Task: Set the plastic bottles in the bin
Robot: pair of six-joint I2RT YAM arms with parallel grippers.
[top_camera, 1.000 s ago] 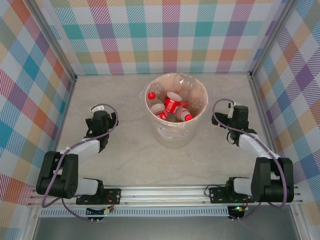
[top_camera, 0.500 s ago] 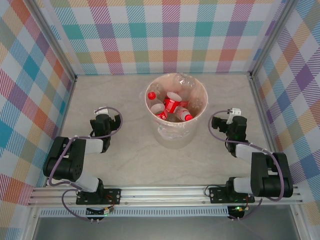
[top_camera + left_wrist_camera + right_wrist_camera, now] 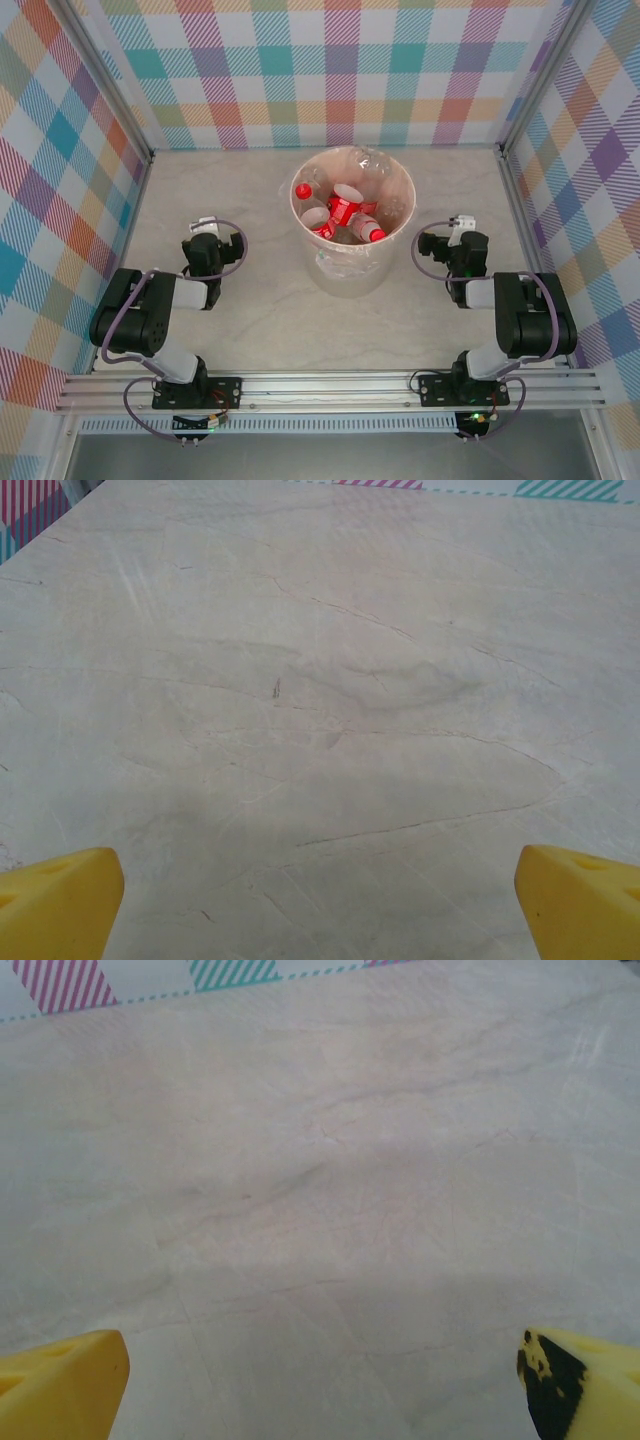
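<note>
Bottles [image 3: 345,212] lie inside bin [image 3: 350,270], centre of table [image 3: 260,320], toward far edge. Left gripper [image 3: 320,905] and right gripper [image 3: 320,1380]: jaws wide, empty, low over it. Judged: loading finished; next, only parking.

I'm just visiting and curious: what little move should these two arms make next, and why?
Probably just settle both arms at rest, I'd judge. The bottles I can see all lie inside the bin, and the left gripper and right gripper stand open, holding nothing, over bare table on either side of it.
</note>
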